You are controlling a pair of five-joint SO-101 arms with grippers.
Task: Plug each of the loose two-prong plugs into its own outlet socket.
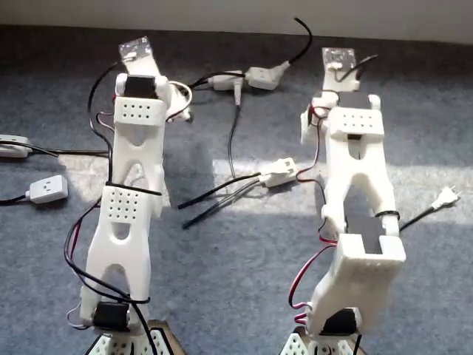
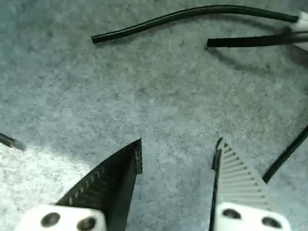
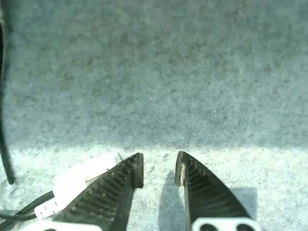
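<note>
Beside the right hand (image 3: 159,156), almost touching the outer face of one finger, lies a white block (image 3: 79,180) with black cords (image 3: 21,211) running from it. Whether it is a plug or a socket I cannot tell. That hand is released, its fingers only a little apart with nothing between them. The left hand (image 2: 179,144) is released too, spread wide over the bare surface (image 2: 144,96), and two loose ends of cords lie ahead of it, well apart from the fingertips. A loose plug (image 1: 446,197) sits out beyond the right arm, well apart from that hand. A socket (image 1: 47,188) lies just as far from the left hand, past the left arm.

Nothing is grasped, so the step in hand looks like a pick-up. To do it well, the right hand should probably widen, shift sideways over the block and close across its flat sides, leaving the mating end free. The other hand would then need to pin the matching piece, since a light part on a cord is likely to slide when pushed.

The block, plug and socket look like hard, smooth, boxy plastic, apt to slip. The cords seem stiff and springy and may tug a held piece askew. The surface has a short felt-like nap, which should give some friction. Both hands have ribbed, tapering fingers, which ought to bite well.
</note>
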